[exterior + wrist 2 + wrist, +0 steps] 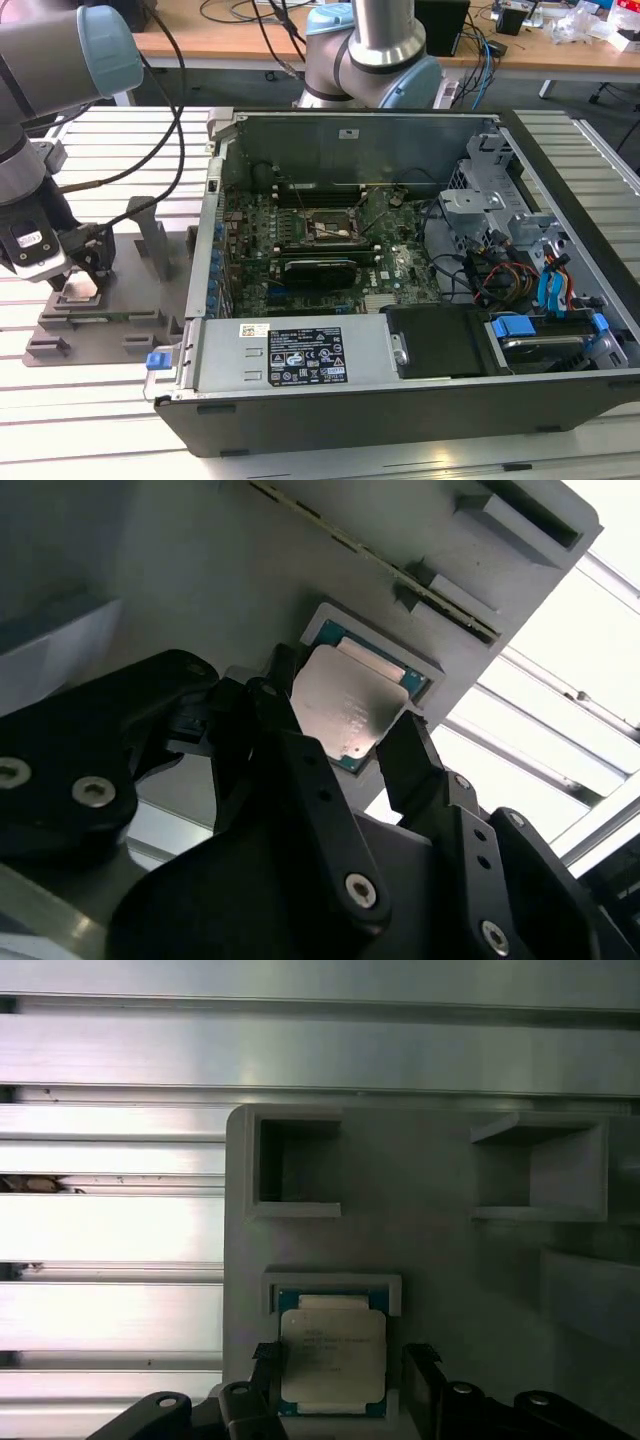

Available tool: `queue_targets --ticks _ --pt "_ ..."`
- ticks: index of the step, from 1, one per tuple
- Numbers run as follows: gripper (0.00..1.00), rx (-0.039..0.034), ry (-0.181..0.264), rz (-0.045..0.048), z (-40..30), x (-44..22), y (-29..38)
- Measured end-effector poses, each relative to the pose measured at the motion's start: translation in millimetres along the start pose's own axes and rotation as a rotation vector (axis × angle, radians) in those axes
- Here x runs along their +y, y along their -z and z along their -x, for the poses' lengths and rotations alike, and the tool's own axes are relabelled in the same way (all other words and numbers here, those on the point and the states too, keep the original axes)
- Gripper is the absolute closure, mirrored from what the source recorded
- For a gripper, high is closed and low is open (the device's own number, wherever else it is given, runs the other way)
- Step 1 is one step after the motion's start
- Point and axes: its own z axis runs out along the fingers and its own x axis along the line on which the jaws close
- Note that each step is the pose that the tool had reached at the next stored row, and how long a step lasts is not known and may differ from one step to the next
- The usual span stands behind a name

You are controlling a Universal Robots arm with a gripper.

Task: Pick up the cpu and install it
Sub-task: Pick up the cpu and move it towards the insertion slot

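Note:
The cpu, a small square chip with a silver-grey metal top and a green rim, lies flat in its recess in the grey plastic tray. In the exterior view the tray sits on the slatted table at the left, with the cpu under my gripper. My gripper is lowered over the chip, one black finger on each side of it. A narrow gap shows beside one finger, so it stands open around the cpu. The motherboard socket lies inside the open computer case.
Upright posts rise from the tray close to my gripper. The case's metal wall stands between tray and motherboard. Cables and a drive cage fill the case's right side. My arm's base stands behind the case.

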Motion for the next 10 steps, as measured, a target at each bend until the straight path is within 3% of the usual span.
queue_targets --ticks 3,4,5,10 --pt "0.38 -0.0002 0.000 0.0003 0.1 0.0 -0.1" --pt "0.32 -0.0003 0.000 0.0005 0.1 0.0 -0.2" --pt "0.32 -0.0004 0.000 0.0014 0.0 0.0 -0.8" --pt "0.32 -0.0002 0.000 0.0057 -0.3 0.1 -7.9"
